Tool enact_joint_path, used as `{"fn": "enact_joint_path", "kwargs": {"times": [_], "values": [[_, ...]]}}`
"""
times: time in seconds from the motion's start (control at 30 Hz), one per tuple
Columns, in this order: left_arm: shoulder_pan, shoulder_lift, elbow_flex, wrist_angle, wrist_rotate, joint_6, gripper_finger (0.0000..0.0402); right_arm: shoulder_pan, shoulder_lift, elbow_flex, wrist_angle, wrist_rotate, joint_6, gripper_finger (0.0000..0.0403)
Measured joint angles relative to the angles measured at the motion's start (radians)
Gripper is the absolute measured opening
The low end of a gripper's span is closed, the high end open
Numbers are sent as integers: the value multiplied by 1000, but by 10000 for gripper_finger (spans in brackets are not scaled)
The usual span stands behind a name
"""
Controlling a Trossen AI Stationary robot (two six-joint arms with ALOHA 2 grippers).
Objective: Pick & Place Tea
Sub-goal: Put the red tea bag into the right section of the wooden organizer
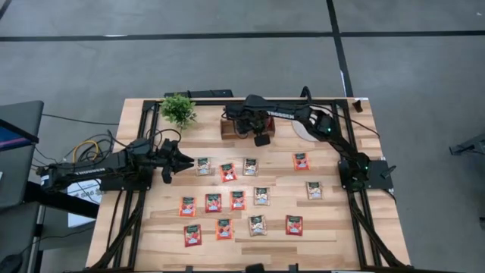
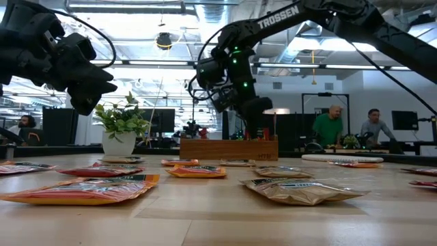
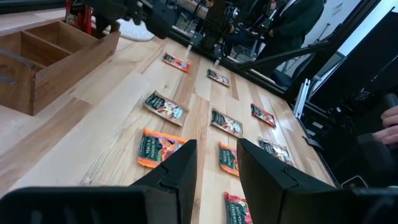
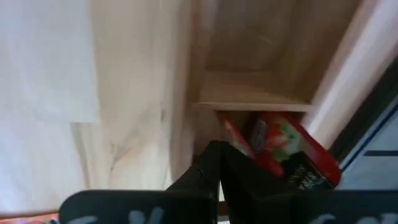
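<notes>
Several tea sachets, red-orange (image 1: 228, 172) and pale (image 1: 261, 196), lie flat in rows on the wooden table. My right gripper (image 1: 261, 139) (image 4: 219, 155) points steeply down over the brown wooden tray (image 1: 236, 127) (image 2: 229, 148) at the far edge, its fingers shut. One red sachet (image 4: 281, 148) stands tilted inside a tray compartment, right beside the fingertips. My left gripper (image 1: 184, 161) (image 3: 216, 149) hovers open at the left, above the table and short of the sachet rows, with nothing between its fingers. My right gripper's shut fingertips (image 4: 233, 165) come from above into the tray compartment, next to the lower edge (image 4: 239, 144) of the tilted red sachet. The fingers hide the place where they meet it, so I cannot tell whether they touch it.
A small potted plant (image 1: 179, 111) stands at the far left of the table. A round pale disc (image 1: 303, 129) lies to the right of the tray. People stand in the room behind the table (image 2: 331, 126). Bare wood lies along the near edge (image 1: 242, 246).
</notes>
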Motion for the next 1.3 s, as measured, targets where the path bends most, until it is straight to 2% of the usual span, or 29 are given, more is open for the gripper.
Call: {"fn": "enact_joint_path", "kwargs": {"times": [1.0,1.3], "values": [[0,4,0,0,1,0,105,-33,-1,1,60,125,19,0],[0,4,0,0,1,-4,105,48,-68,11,-50,113,125,0]]}}
